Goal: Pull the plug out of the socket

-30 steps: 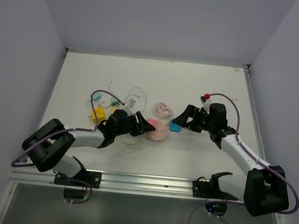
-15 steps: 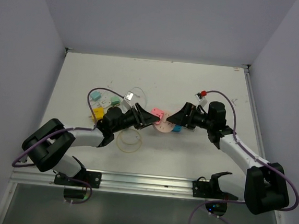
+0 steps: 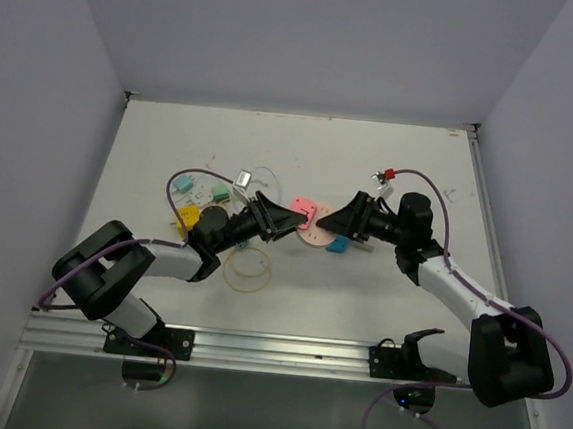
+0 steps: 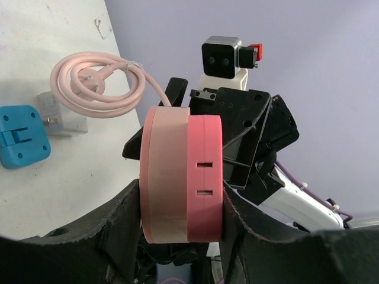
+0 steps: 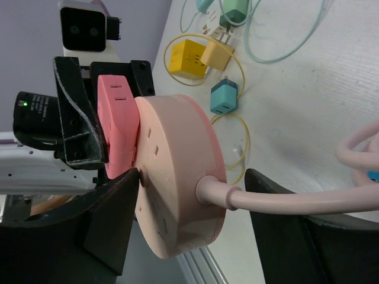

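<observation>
Left gripper (image 4: 180,198): closed. Its two fingers (image 4: 121,222) press in from both sides on the pink pair, one at the pale rim of the socket and one at the outer face of the plug.
Plug (image 4: 205,177): a bright pink block with two slots on its side. It sits between the left fingers and lies flat against the face of the socket, with no gap visible between the two.
Right gripper (image 5: 192,177): closing on the socket, with one finger on each side of the disc. It points at the left gripper, tip toward tip and very near.
Socket (image 5: 177,171): a pale pink round disc, held off the table between the two grippers and roughly level. The plug is on the upper face.
Cable (image 5: 284,201): pink. It leaves the rim of the socket between the right fingers.
Coil (image 4: 95,83): loops of the same pink cable, flat on the table beyond the left gripper.
Blue adapter (image 4: 21,142): on the table near the coil, with a grey-white charger (image 4: 56,115) just beside it.
Yellow adapter (image 5: 186,62): on the table on the far side of the left gripper, as the right wrist sees it.
Teal adapter (image 5: 224,97): near the yellow adapter, a little apart from it.
Table (image 3: 421,166): white, below both grippers.
</observation>
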